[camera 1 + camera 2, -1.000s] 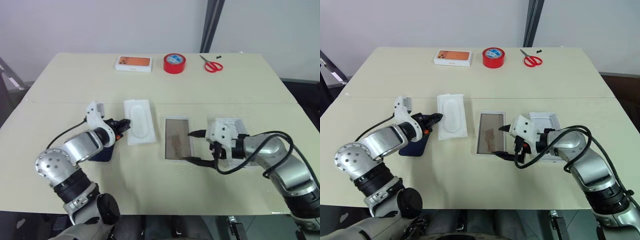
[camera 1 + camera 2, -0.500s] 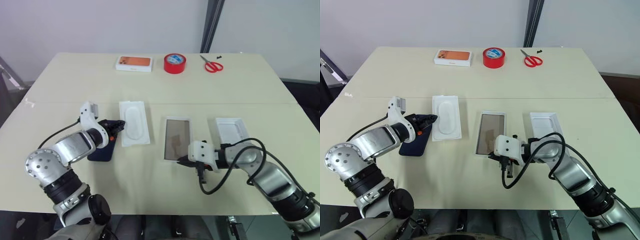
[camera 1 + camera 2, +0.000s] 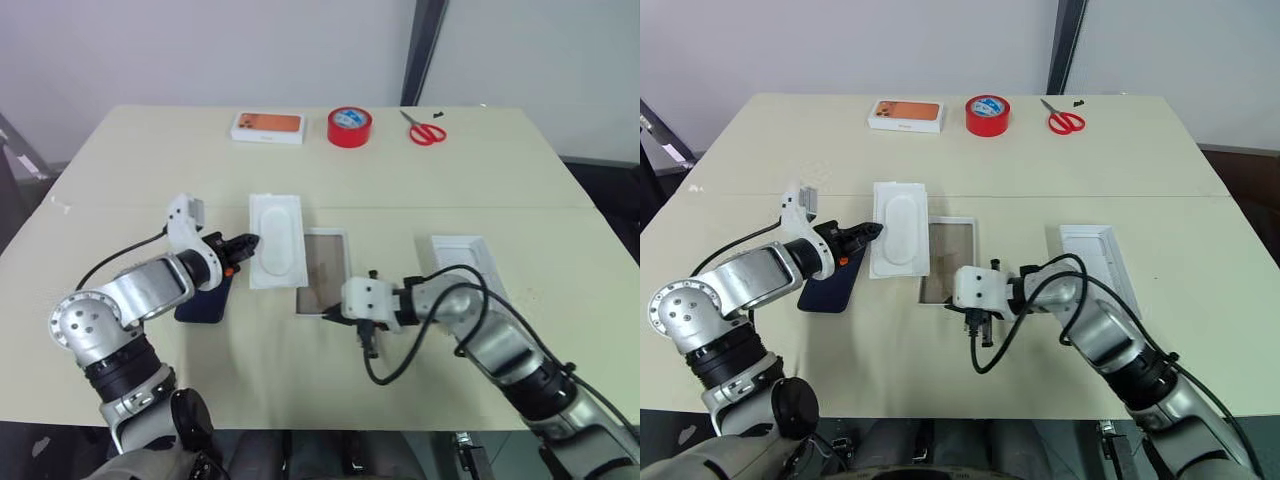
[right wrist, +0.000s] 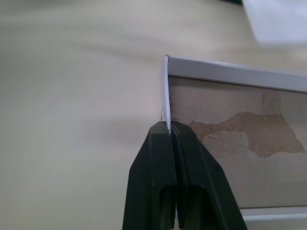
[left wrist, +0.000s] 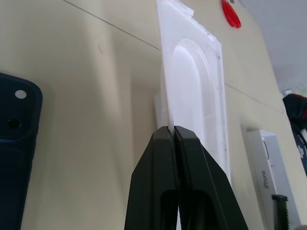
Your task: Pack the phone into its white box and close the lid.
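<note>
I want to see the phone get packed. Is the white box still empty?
Yes, empty. The white box shows only its bare brownish floor, and the phone lies flat on the table beside the white insert.

**Phone, tray and lid laid out apart on the tabletop**

The phone (image 3: 207,298), dark navy and slim, lies flat, camera corner visible in the left wrist view. The white box (image 3: 322,286), a shallow tray with a brownish-grey floor, lies open toward the middle, tilted slightly askew. The lid (image 3: 466,258), white and deeper, lies open side up, well to the right.
</note>
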You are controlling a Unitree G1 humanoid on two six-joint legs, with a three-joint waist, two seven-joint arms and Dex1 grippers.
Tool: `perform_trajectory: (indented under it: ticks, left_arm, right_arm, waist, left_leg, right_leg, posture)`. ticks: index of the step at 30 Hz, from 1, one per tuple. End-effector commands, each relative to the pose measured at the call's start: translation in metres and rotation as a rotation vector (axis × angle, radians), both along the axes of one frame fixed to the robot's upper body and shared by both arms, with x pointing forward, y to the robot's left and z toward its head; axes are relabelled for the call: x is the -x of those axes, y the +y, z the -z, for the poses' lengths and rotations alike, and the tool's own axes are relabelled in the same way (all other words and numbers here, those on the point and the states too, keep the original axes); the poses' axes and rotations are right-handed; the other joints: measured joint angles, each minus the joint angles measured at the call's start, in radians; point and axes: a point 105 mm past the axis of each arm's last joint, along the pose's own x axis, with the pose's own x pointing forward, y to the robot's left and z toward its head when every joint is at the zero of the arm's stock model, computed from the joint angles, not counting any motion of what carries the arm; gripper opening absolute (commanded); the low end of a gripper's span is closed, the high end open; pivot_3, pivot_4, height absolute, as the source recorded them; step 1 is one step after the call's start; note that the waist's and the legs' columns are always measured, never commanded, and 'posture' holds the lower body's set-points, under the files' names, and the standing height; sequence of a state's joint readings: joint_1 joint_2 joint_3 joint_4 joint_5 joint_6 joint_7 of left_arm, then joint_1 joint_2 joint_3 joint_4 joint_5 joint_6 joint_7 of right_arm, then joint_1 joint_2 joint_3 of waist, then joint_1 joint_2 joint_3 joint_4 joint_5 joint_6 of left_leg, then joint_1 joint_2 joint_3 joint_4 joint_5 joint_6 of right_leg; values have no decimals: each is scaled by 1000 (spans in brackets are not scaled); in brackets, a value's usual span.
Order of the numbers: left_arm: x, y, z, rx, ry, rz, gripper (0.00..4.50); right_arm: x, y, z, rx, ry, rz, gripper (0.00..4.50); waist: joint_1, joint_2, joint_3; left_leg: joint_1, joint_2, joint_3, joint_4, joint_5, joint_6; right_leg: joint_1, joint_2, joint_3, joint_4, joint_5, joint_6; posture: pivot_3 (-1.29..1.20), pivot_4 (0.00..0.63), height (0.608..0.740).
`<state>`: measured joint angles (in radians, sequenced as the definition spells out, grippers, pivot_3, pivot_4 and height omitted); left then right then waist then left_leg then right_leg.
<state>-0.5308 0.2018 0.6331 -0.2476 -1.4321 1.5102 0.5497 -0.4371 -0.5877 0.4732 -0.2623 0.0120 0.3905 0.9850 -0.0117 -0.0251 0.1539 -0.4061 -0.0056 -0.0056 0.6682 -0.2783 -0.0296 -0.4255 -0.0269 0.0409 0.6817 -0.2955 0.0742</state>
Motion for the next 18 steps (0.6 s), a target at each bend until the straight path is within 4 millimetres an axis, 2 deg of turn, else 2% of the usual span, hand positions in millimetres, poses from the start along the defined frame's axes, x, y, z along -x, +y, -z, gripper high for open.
perform_trajectory:
  ticks: [1,2,5,9,11,14,18]
  left_arm:
    - [1,-2,-7,29,-19,-1,0]
    - [2,-3,-7,33,-15,-1,0]
    - [4,-8,-6,44,2,3,0]
    - [7,-17,-6,60,23,17,0]
    - [8,-24,-5,50,40,28,0]
    - [5,-31,5,-4,78,36,0]
    - [2,-42,7,12,92,57,0]
  right_arm:
    - [-1,7,-13,-39,-30,-11,16]
    - [-1,8,-14,-44,-27,-14,16]
    - [-2,9,-18,-62,-33,-8,937]
    - [0,4,-38,-157,-31,0,2886]
    - [3,-11,-51,-193,23,15,2886]
    - [9,-35,-56,-183,67,47,2886]
    - [10,-43,-53,-179,77,87,2886]
  waist:
    - [0,0,0]
    - [-1,0,0]
    - [-1,0,0]
    - [0,0,0]
    - [1,0,0]
    - [5,0,0]
    - [-3,0,0]
  left_leg:
    - [0,0,0,0,0,0]
    - [0,0,0,0,0,0]
    - [0,0,0,0,0,1]
    - [0,0,0,0,-1,1]
    - [0,0,0,0,-1,2]
    - [-1,0,0,0,-2,3]
    - [0,0,0,0,-2,4]
  right_leg:
    - [0,0,0,0,0,0]
    - [0,0,0,0,0,0]
    - [0,0,0,0,0,0]
    - [0,0,0,0,0,0]
    - [0,0,0,0,0,0]
    - [0,-1,0,-1,0,0]
    - [0,0,0,0,0,0]
  posture:
    - [0,150,733]
    - [0,150,733]
    - [0,150,733]
    - [0,150,733]
    - [0,150,733]
    - [0,150,733]
    - [0,150,733]
